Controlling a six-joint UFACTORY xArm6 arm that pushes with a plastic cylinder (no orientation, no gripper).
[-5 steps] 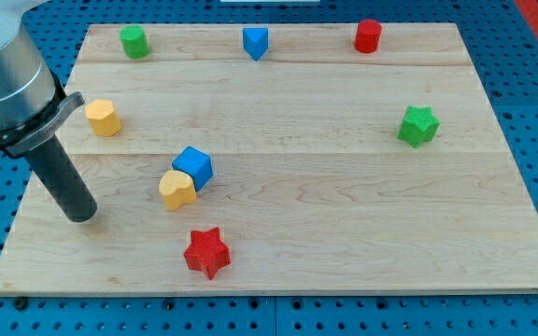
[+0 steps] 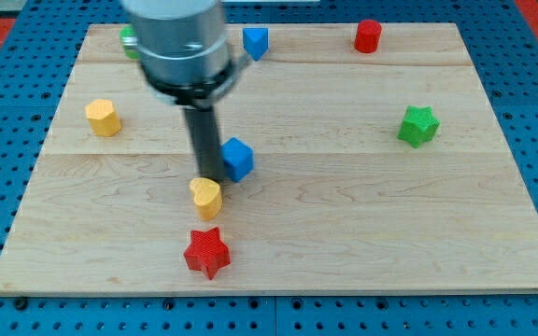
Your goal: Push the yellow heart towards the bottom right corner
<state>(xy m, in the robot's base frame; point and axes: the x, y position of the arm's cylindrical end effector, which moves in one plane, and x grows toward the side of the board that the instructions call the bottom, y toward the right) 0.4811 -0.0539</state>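
At the view's far left, a yellow hexagonal block (image 2: 103, 117) sits alone on the pale wooden board (image 2: 344, 233), well away from the work. Just right of it, mostly hidden behind the arm's grey housing, a green block (image 2: 127, 39) shows at the top edge; its shape cannot be made out.

Nearer the middle, the yellow heart-shaped block (image 2: 206, 197) lies low on the board, with a red star block (image 2: 205, 252) close below it and a blue cube (image 2: 237, 159) just above and to its right. My tip (image 2: 209, 178) is a plain dark rod with no jaws, so nothing opens or closes; it grips nothing and stands at the heart's upper edge, apparently touching it, with the blue cube right beside the rod on its right.

To do the push well, I judge the tip should bear on the heart's upper-left side and drive diagonally down and to the right. Pressing straight down would likely run the heart into the red star, so the line should pass to the star's right. Short, steady strokes should keep the heart from sliding off the rod.

Further right, a blue triangular block (image 2: 255, 42) and a red cylinder-like block (image 2: 368, 35) sit along the top edge, and a green star block (image 2: 418, 125) rests at mid-height on the right. The bottom right corner lies well apart from the heart.
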